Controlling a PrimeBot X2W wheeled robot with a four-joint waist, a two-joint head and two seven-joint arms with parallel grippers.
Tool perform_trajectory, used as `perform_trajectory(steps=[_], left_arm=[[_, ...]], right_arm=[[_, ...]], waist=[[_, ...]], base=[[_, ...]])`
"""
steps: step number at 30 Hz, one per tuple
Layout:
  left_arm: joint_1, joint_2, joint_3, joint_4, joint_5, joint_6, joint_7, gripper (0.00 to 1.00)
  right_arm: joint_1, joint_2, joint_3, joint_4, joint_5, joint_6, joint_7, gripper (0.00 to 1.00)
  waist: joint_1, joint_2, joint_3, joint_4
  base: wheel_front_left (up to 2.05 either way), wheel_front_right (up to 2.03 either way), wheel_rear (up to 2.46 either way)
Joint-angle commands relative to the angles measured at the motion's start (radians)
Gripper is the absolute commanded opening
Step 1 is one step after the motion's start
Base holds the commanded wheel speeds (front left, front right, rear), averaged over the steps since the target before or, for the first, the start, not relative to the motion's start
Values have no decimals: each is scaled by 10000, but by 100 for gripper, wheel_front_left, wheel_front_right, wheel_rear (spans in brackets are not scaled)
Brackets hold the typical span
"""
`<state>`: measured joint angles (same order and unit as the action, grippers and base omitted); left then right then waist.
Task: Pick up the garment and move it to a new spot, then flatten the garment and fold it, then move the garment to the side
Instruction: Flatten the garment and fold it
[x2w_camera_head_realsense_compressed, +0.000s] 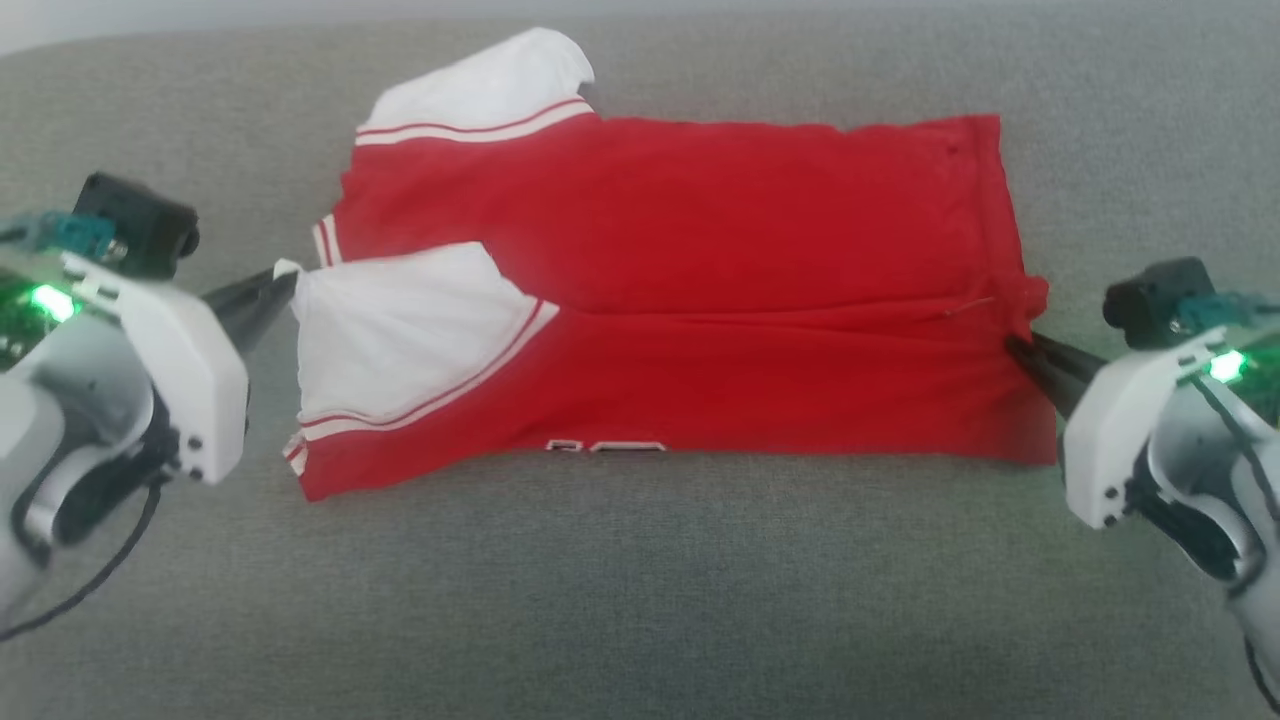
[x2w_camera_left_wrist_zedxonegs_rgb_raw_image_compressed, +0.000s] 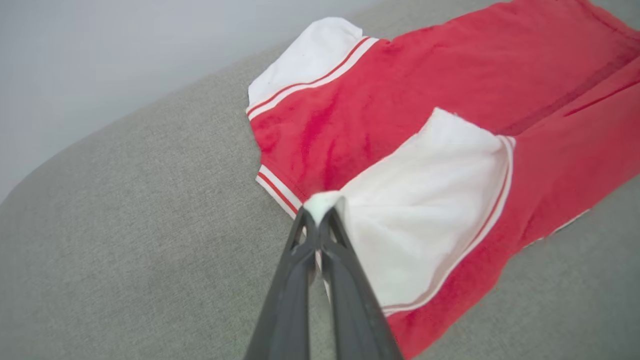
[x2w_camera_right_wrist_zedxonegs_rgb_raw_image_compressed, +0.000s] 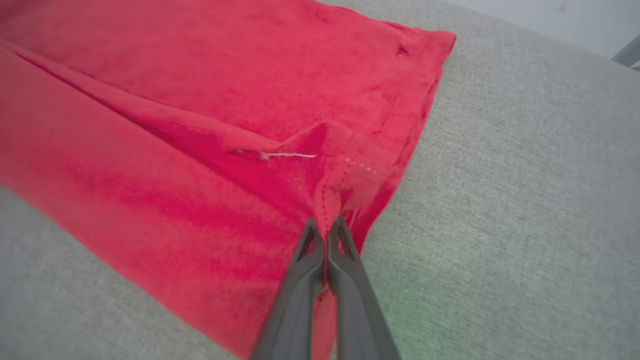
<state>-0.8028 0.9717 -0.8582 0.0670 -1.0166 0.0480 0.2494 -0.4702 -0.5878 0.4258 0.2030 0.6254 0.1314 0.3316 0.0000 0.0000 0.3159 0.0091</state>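
Head view, garment (x2w_camera_head_realsense_compressed: 700, 220) pinched by left end effector (x2w_camera_head_realsense_compressed: 284, 284), right end effector (x2w_camera_head_realsense_compressed: 1016, 347)

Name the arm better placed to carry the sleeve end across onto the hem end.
Left, probably. The left gripper is shut on the white sleeve tip of the garment; the right gripper pinches the hem at the opposite end.
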Motion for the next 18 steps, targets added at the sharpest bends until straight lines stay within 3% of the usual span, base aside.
perform_trajectory(steps=[1, 6, 14, 15, 16, 18], left_arm=[[-425, -447, -117, 883, -41, -407, 208, 0], [-1070, -1420, -434, 2802, -74, -1175, 527, 0], [-1479, -2357, -780, 4770, -497, -1626, 1073, 0], [-1514, -2460, -771, 4944, -612, -1659, 1113, 4], [-1555, -2508, -799, 5121, -650, -1682, 1131, 22], [-1620, -2605, -782, 5377, -804, -1713, 1144, 47]], right_arm=[[-398, 174, 206, 380, -205, -16, 20, 0], [-1082, 564, 679, 1324, -224, -16, -55, 0], [-1612, 869, 1321, 2217, 72, -16, -61, 0], [-1678, 897, 1342, 2276, 152, -16, -52, 0], [-1759, 886, 1357, 2356, 185, -16, -60, 0], [-1873, 864, 1415, 2446, 284, -16, -74, 41]], waist=[[0, 0, 247, -158], [0, 0, 489, -239], [0, 0, 543, -244], [0, 0, 516, -242], [0, 0, 479, -238], [0, 0, 375, -219]], base=[[0, 0, 0], [0, 0, 0], [0, 0, 0], [0, 0, 0], [0, 0, 0], [0, 0, 0]])
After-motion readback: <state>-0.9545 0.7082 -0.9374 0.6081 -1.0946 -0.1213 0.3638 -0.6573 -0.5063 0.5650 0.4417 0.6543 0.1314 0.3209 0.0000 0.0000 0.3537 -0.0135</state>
